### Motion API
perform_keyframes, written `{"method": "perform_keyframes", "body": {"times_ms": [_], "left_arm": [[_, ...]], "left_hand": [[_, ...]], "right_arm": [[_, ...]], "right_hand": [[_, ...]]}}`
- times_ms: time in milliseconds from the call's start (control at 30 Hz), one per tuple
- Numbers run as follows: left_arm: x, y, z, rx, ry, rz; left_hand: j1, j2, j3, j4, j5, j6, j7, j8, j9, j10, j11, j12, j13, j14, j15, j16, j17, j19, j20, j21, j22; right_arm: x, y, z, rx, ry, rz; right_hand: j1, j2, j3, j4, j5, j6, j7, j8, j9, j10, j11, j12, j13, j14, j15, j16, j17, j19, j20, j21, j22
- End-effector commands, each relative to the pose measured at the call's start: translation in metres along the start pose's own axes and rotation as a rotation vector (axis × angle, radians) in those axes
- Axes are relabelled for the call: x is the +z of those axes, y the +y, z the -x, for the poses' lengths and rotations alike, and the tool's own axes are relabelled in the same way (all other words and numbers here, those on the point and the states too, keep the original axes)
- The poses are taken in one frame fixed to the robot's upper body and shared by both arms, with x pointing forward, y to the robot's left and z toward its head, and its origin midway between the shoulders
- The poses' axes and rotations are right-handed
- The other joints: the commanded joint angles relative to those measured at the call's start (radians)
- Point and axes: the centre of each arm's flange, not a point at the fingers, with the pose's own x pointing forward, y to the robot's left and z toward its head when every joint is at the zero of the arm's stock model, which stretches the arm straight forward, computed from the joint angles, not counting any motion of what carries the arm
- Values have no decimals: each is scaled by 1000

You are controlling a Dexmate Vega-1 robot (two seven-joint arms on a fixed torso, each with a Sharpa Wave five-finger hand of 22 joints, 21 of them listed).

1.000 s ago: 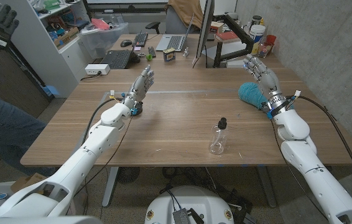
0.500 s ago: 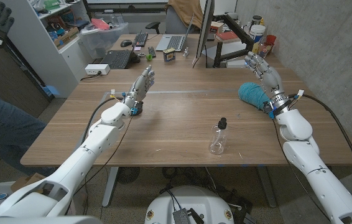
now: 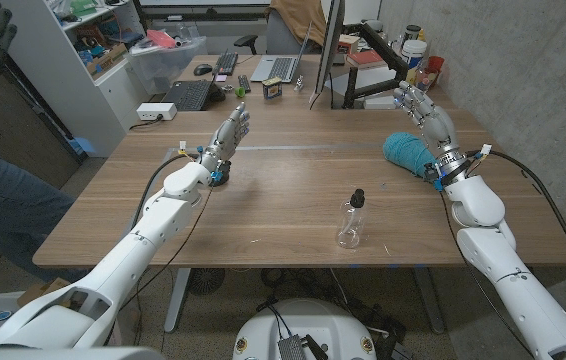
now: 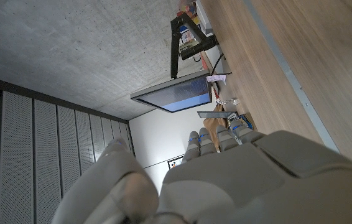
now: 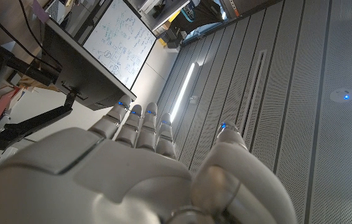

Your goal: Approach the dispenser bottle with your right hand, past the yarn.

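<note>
While my right hand [image 3: 429,116] stands raised just behind the yarn [image 3: 404,152], fingers apart and empty, the bottle [image 3: 351,222] sits well apart.

Laptop [image 3: 191,95], keyboard [image 3: 226,63], perhaps monitor [image 3: 328,50].

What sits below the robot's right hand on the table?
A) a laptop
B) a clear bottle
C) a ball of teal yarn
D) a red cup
C: the teal yarn lies below the right hand, while the bottle stands apart, nearer the table's front edge.
</note>
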Motion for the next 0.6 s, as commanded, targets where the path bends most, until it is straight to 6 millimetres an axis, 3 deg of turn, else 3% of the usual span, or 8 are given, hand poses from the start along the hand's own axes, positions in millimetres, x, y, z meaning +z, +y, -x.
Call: {"method": "perform_keyframes", "body": {"times_ms": [33, 600], "left_arm": [[1, -2, -3, -3, -5, 2], [3, -7, -4, -5, -10, 5]], "left_hand": [[4, 4, -5, 3, 6, 9, -1, 4, 5, -4, 3, 6, 2, -9, 4, 3, 2, -3, 7, 7, 2], [6, 6, -9, 3, 6, 13, 1, 5, 5, -4, 4, 6, 2, -9, 3, 3, 2, -3, 6, 7, 2]], "right_arm": [[8, 0, 1, 11, -20, 23], [17, 0, 10, 14, -52, 35]], "right_hand": [[4, -8, 2, -5, 7, 4, 4, -4, 2, 4, -1, 2, 2, 0, 0, 2, 2, 9, 4, -6, 5], [-4, -3, 0, 0, 8, 12, 1, -2, 2, 13, -11, 4, 2, 4, -1, 4, 4, 15, -9, -10, 5]]}}
